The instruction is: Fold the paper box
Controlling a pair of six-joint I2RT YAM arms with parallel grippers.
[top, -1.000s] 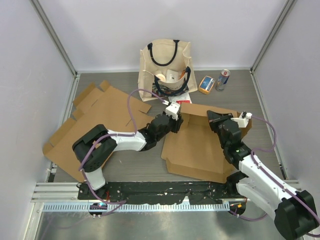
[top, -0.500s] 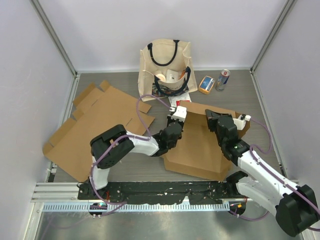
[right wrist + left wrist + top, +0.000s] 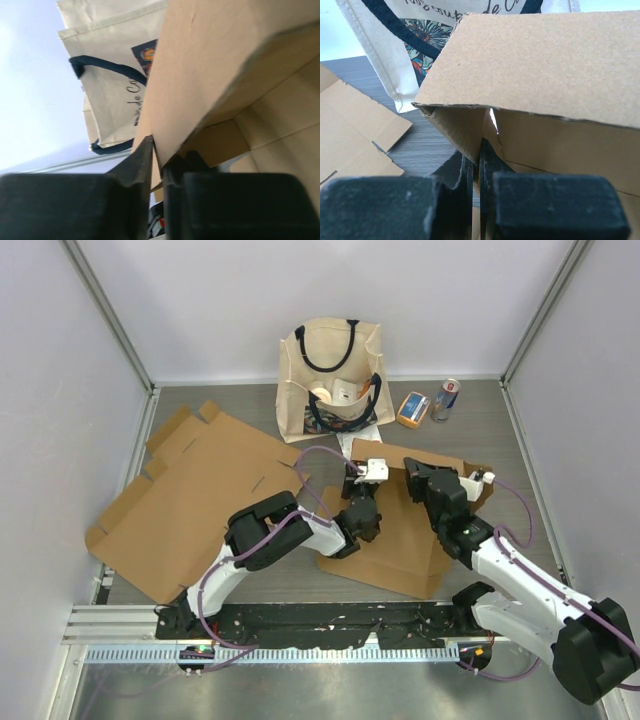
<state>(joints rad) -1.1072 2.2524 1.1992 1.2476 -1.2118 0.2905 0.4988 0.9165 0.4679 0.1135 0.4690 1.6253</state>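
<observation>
on the counter (image 3: 530,450), right of centre: paper box (image 3: 395,550), brown cardboard, partly raised, far wall tilted up.
left jaws: closed to a sliver, pinching a thin upright side wall of the paper box near its far left corner, one finger on each face.
right jaws: slightly open and opening, loosely around the edge of a raised panel at the box's far right side.
beyond the box: tote bag (image 3: 330,370), upright.
far right: can (image 3: 446,398) beside small orange carton (image 3: 411,408).
left side: flat cardboard sheet (image 3: 190,500), unfolded.
</observation>
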